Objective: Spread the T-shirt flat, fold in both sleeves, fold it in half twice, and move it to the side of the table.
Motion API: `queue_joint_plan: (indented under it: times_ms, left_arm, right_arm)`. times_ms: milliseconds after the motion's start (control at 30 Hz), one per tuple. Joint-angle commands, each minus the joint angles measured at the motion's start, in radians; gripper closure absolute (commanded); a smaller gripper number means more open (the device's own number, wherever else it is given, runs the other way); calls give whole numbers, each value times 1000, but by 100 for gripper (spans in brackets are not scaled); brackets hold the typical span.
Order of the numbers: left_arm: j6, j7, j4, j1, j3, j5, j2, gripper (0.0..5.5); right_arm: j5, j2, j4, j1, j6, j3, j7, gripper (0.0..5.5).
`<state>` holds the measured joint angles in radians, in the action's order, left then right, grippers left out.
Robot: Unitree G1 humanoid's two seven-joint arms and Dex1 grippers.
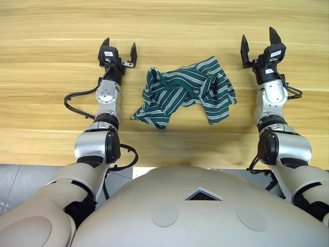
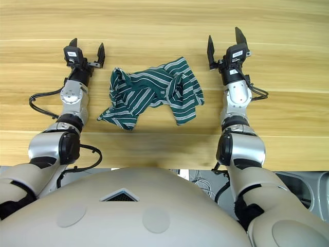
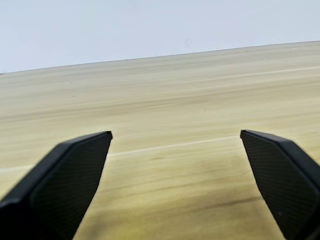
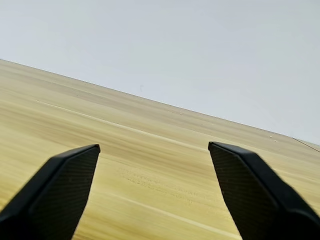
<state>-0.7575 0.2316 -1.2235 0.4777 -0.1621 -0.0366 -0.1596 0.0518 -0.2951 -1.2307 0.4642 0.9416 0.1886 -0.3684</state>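
Crumpled green, white-striped cotton T-shirt [image 1: 185, 90] heaped mid light-wood desk [image 1: 51, 31], left gripper [image 1: 120, 49] at its 10 o'clock, right gripper [image 1: 258, 40] at 2 o'clock, both spread wide and empty; best to pinch opposite outer edges and draw apart evenly.

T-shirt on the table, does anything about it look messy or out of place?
The T-shirt lies crumpled and twisted in a heap on the table, not spread flat. Nothing looks torn or spilled.

Left pincer [image 1: 120, 46], right pincer [image 1: 258, 36] agape.
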Motion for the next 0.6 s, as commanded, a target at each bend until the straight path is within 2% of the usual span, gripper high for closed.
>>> queue_joint_plan:
  times_ms: [33, 600]
  left_arm:
    - [-2, 4, 0, -6, -5, -2, -6, 87]
    - [-1, -2, -1, -6, 0, 4, -7, 87]
  right_arm:
    - [-6, 5, -6, 19, -16, -4, -1, 146]
    - [-9, 5, -7, 21, -16, -6, 4, 146]
